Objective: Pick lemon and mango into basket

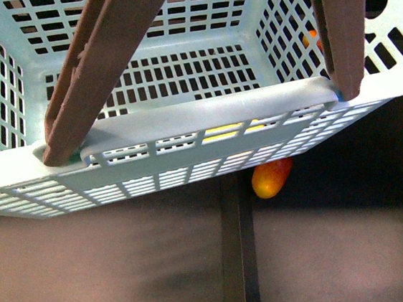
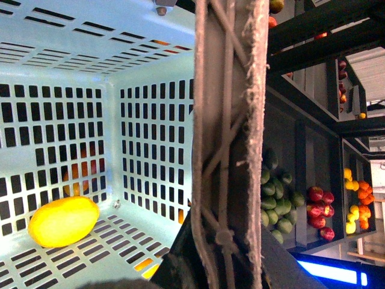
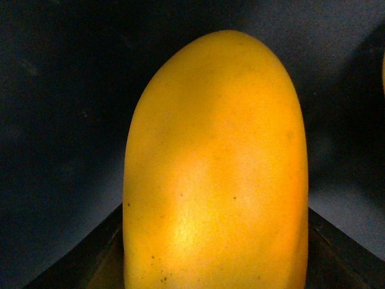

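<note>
Dark backdrop frames mango (image 3: pixel 213 120) between the right gripper's (image 3: pixel 215 211) fingers.

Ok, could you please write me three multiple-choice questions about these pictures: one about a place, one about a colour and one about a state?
1. Where does the lemon lie?
A. on a plate
B. on the floor of the basket
C. outside the basket, on a table

2. What colour are the basket's handles?
A. white
B. green
C. brown

3. In what state is the mango in the right wrist view?
A. whole as far as it shows, with unbroken skin
B. cut in halves
C. peeled

Answers:
1 B: the left wrist view shows it on the slotted floor, near a corner.
2 C: in the front view both are brown against the pale teal lattice.
3 A: smooth yellow-orange skin fills the view, with no cut surface.
</note>
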Action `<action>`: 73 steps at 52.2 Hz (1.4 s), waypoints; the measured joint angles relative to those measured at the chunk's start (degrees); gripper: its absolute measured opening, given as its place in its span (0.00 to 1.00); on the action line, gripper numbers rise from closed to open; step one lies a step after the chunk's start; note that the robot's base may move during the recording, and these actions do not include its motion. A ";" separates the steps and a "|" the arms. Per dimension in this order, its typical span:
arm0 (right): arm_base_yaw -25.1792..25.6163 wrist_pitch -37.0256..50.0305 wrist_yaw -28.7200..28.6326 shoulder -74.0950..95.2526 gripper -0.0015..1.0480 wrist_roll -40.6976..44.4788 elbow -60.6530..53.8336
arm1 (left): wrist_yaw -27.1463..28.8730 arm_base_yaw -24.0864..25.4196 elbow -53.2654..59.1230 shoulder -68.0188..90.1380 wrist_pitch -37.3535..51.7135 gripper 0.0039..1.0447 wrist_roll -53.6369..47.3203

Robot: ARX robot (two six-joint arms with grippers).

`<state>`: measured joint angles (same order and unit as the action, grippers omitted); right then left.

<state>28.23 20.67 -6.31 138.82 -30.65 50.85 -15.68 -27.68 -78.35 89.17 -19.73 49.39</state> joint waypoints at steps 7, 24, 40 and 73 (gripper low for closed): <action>0.02 0.20 -1.40 -1.79 0.56 0.50 -1.03 | -0.04 0.00 0.00 0.00 0.00 0.05 0.02; 2.14 -2.89 -10.56 -17.90 0.55 2.95 -9.33 | -0.24 0.00 0.00 0.00 0.00 0.05 0.04; 2.38 -2.91 -29.70 -52.87 0.55 -4.15 -21.88 | -0.22 0.00 0.00 0.00 0.00 0.05 0.02; -32.65 3.76 -19.78 -78.88 0.55 -24.09 -23.52 | -0.20 0.00 0.00 0.00 0.00 0.05 0.02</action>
<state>-4.43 24.43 -26.09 59.94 -54.74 27.33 -15.88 -27.68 -78.35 89.17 -19.73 49.41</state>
